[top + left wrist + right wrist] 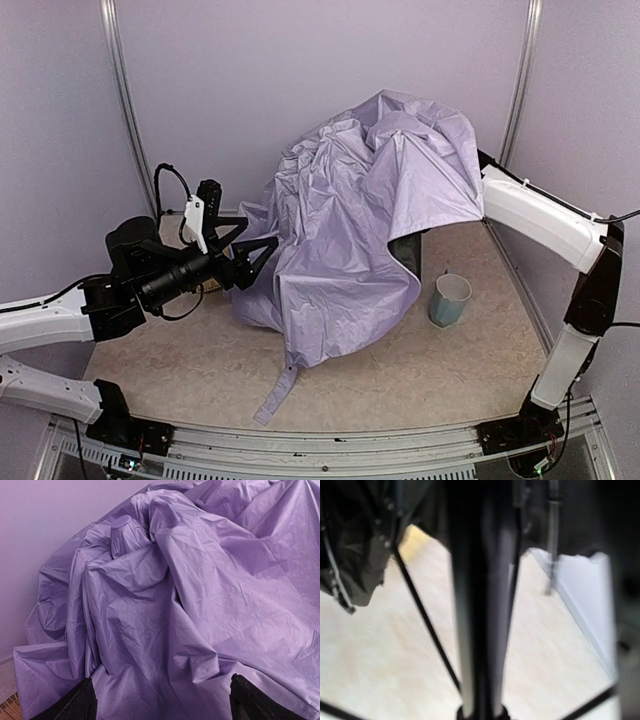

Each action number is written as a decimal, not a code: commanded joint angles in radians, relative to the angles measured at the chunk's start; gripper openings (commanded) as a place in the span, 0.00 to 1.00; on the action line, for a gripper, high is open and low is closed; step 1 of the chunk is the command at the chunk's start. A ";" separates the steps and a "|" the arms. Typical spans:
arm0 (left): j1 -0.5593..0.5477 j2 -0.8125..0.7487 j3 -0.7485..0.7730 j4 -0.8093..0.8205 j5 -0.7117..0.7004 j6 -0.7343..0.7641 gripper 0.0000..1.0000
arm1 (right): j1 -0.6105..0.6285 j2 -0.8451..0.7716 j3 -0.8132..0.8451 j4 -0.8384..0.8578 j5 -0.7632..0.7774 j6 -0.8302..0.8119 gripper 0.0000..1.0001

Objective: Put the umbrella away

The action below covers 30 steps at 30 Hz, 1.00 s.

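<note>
A pale lavender umbrella of crinkly fabric [360, 220] is held up half-collapsed by the right gripper over the middle of a beige, stone-patterned table [420, 385], its canopy draped down to the surface and a narrow lavender closing strap [277, 390] trailing toward the near edge. The left gripper [258, 232] hovers just beside the canopy's left flank, its black jaws spread wide with loose fabric bulging between them, pinching nothing. In the left wrist view a small round lavender cap [121, 522] pokes up among the folds. The white right arm [540, 215] reaches in from the right and vanishes under the canopy's raised edge; its gripper is under there, with its jaws closed on the umbrella's shaft. The blurred right wrist view shows the thin dark shaft [480, 605] close up, with black ribs [425, 615] fanning out above the tabletop. A light blue plastic cup [450, 298] stands upright near the umbrella's right edge.
</note>
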State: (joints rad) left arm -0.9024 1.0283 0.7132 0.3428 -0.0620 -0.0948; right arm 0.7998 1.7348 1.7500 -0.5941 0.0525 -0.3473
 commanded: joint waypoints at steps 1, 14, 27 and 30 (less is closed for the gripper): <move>-0.035 0.018 -0.001 -0.033 -0.047 0.051 0.88 | -0.019 0.101 0.304 -0.340 0.229 0.023 0.00; -0.013 0.097 0.005 -0.030 -0.067 0.086 0.93 | 0.054 0.253 0.348 -0.563 0.347 -0.063 0.00; 0.010 0.115 -0.016 -0.024 -0.029 0.060 0.95 | 0.096 0.561 0.493 -0.547 -0.229 -0.100 1.00; 0.010 0.110 -0.026 -0.024 -0.008 0.072 0.96 | 0.078 0.524 0.432 -0.500 -0.321 -0.090 1.00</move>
State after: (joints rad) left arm -0.8986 1.1648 0.7063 0.3054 -0.1059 -0.0257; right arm 0.9012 2.3245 2.1990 -1.1725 -0.0826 -0.4511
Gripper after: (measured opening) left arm 0.956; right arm 0.996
